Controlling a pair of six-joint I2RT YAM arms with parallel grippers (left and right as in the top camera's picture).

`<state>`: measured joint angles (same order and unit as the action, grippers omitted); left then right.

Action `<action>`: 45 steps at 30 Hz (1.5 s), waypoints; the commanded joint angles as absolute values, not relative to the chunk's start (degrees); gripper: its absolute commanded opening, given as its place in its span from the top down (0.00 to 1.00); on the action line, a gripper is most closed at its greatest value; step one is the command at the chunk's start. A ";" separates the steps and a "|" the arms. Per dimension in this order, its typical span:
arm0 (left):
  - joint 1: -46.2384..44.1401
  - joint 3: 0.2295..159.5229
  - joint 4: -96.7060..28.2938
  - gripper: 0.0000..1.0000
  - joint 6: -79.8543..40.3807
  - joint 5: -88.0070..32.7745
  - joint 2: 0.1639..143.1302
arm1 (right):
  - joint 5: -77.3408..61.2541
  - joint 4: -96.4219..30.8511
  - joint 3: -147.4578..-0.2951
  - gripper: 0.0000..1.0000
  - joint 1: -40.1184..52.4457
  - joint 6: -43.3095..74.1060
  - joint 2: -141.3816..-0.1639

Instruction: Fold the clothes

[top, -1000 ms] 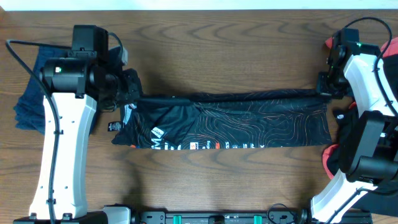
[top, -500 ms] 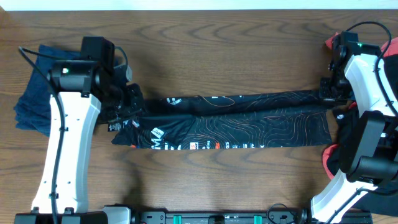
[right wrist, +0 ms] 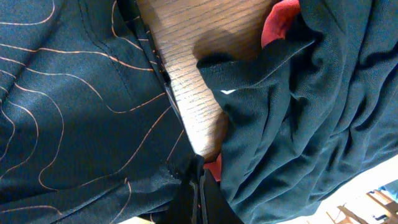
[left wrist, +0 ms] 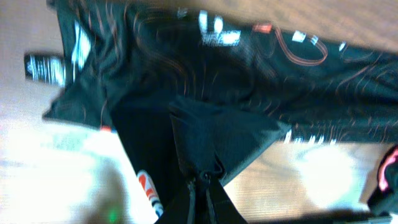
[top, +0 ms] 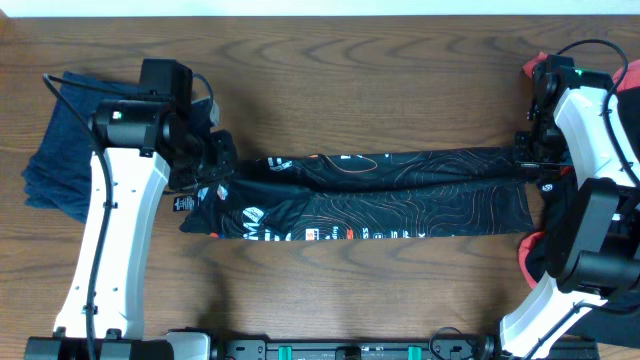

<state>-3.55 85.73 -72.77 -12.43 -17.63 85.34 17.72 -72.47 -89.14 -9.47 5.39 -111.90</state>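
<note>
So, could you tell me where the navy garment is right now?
In the overhead view, the navy garment lies at the far left of the table, partly hidden by the left arm, just left of the jersey.

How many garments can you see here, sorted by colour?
black jersey with orange contour lines: 1
navy garment: 1
red garment: 1, mostly hidden
plain dark garment: 1, seen best from the right wrist
Total: 4
</note>
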 commanded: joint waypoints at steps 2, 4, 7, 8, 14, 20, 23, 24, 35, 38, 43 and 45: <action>-3.62 84.09 -68.42 0.94 -12.73 -17.28 85.82 | 19.07 -72.66 -89.45 0.99 -9.85 4.62 -110.89; -3.62 82.04 -64.14 0.94 -12.73 -17.28 85.82 | 19.05 -72.66 -89.45 0.99 -9.85 4.62 -110.89; -3.62 78.00 -58.26 0.94 -12.75 -17.30 85.84 | 19.03 -72.66 -89.45 0.99 -9.78 4.62 -110.89; -3.62 76.18 -55.96 0.94 -12.75 -17.30 85.84 | 19.03 -72.64 -89.45 0.99 -9.80 4.62 -110.89; -3.62 66.83 -42.76 0.94 -12.75 -17.28 85.84 | 19.03 -72.42 -89.45 0.98 -9.78 4.62 -110.89; -3.62 59.88 -34.65 0.94 -12.73 -17.26 85.97 | 19.03 -71.31 -89.45 0.98 -9.80 4.64 -110.89; -3.62 58.24 -33.69 0.94 -12.75 -15.11 86.52 | 17.80 -70.70 -89.45 0.98 -9.80 4.64 -110.89; -3.62 58.13 -33.74 0.94 -12.75 -14.55 86.74 | 17.39 -70.61 -89.43 0.98 -9.80 4.64 -110.89; -3.62 57.58 -34.02 0.83 -12.75 -13.47 89.27 | 17.15 -71.64 -89.01 0.97 -9.80 4.62 -110.89; -3.62 57.60 -33.95 0.51 -12.75 -13.47 89.27 | 17.15 -71.64 -89.01 0.89 -9.80 4.60 -110.91; -3.62 57.60 -34.44 0.48 -12.73 -13.47 89.12 | 17.61 -71.59 -89.01 0.86 -9.80 4.62 -110.89; -3.62 57.63 -34.85 0.48 -12.73 -13.50 88.79 | 17.82 -71.61 -89.01 0.86 -9.87 4.60 -110.91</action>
<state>-3.55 57.76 -34.30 -12.64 -14.17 88.84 16.95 -71.55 -89.14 -9.47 4.97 -111.90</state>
